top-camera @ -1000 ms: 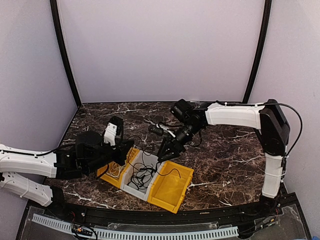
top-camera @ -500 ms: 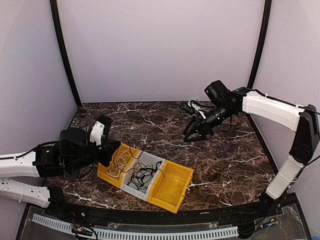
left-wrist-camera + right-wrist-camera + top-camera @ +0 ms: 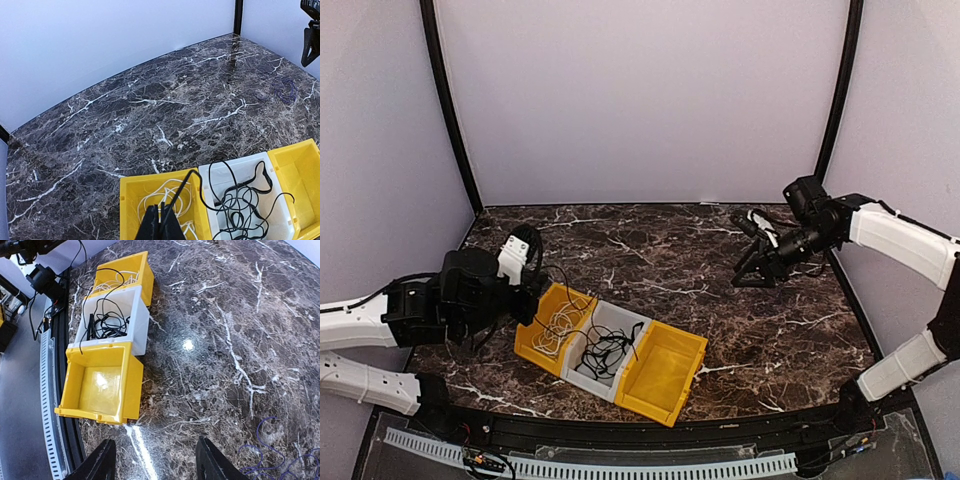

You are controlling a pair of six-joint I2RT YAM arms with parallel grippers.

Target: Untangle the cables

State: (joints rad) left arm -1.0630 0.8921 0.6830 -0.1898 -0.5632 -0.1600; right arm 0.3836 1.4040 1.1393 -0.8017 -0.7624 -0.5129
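Note:
My left gripper (image 3: 527,292) is shut on a black cable (image 3: 235,202) at the left yellow bin; the jaws (image 3: 161,222) pinch one strand. That strand runs over the bin wall into the tangled black cable in the white middle bin (image 3: 620,318). A white cable (image 3: 172,197) lies coiled in the left yellow bin (image 3: 532,340). A thin purple cable (image 3: 270,447) lies loose on the table at the right, also in the left wrist view (image 3: 284,90). My right gripper (image 3: 755,272) is open and empty above the table near it, its jaws wide apart (image 3: 157,462).
Three bins stand joined in a row at the table's front middle; the right yellow bin (image 3: 665,375) holds nothing. The marble table (image 3: 650,250) ends at purple walls with black posts. A cable rail (image 3: 50,390) runs along the front edge.
My right gripper has swung from the white bin far to the right back of the table. My left arm has drawn back to the left, still holding the black strand.

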